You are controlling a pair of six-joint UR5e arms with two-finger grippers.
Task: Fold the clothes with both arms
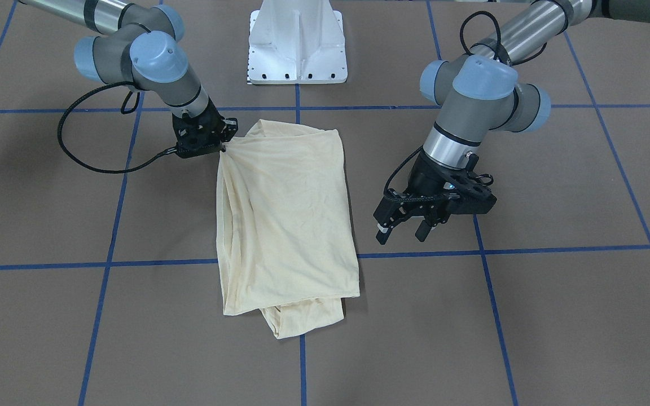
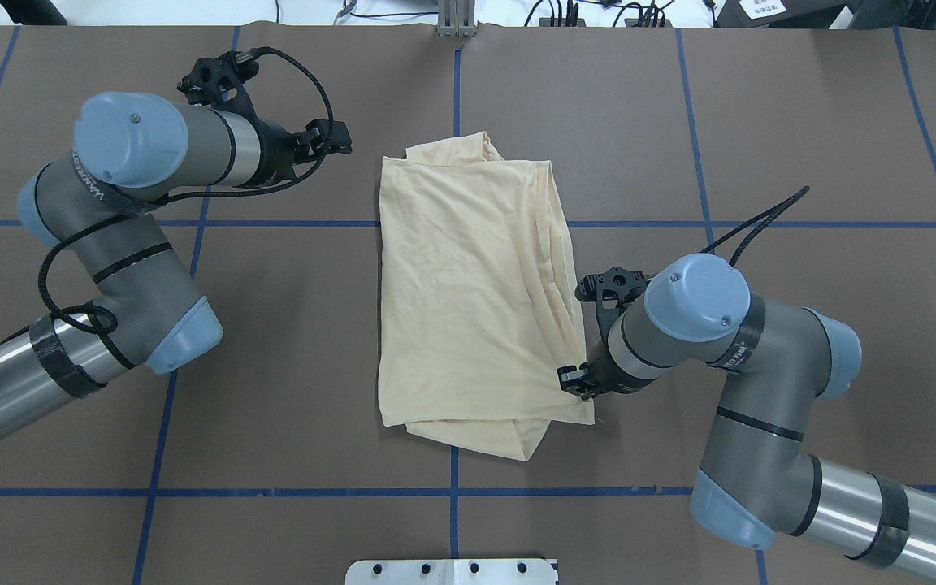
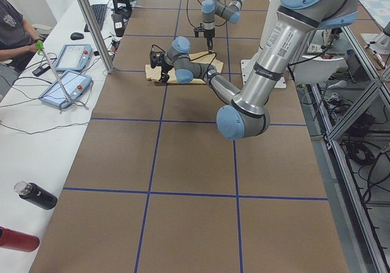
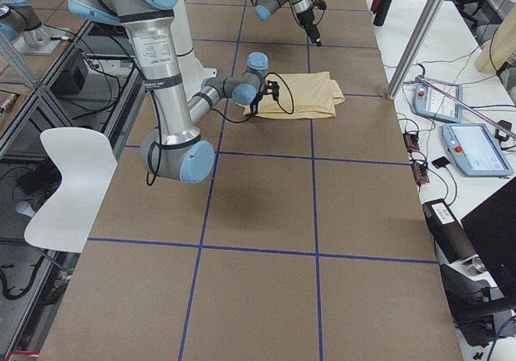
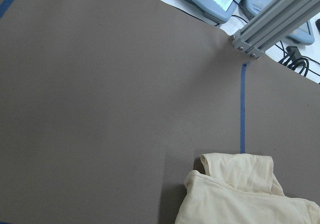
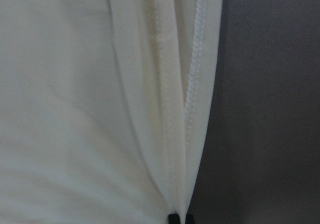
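The pale cream-yellow shirt (image 1: 285, 220) lies folded lengthwise into a long rectangle in the middle of the table (image 2: 468, 292), with the print and collar hidden. My right gripper (image 1: 224, 148) is shut on the shirt's corner nearest the robot, and the fabric pulls taut toward it. It also shows in the overhead view (image 2: 578, 380). The right wrist view shows stitched hem edges (image 6: 192, 84) running into the shut fingertips (image 6: 174, 218). My left gripper (image 1: 403, 232) is open and empty, hovering beside the shirt's other long edge, clear of the fabric (image 2: 330, 140).
The white pedestal base (image 1: 298, 45) stands at the robot's side of the brown table, which has blue tape lines (image 1: 488, 282). A metal post (image 3: 91, 23) and teach pendants (image 3: 66, 81) stand along the operators' edge. Bottles (image 3: 33, 195) lie there too.
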